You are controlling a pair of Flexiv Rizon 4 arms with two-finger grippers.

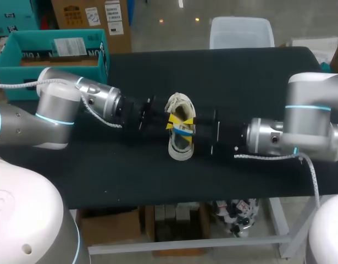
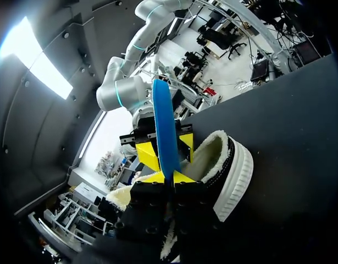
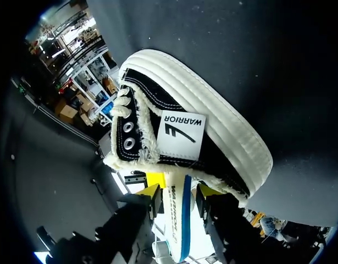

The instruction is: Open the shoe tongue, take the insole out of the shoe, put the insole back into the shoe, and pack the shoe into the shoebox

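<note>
Left gripper (image 2: 170, 177) tight on blue-edged insole (image 2: 166, 126), over shoe (image 2: 237, 170).

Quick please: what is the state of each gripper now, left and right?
Left gripper: closed on the blue insole.
Right gripper: at the same insole; partly open; whether opening or closing cannot be told.

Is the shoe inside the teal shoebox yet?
No, the shoe lies on the black table, well apart from the teal shoebox at the table's far left.
</note>
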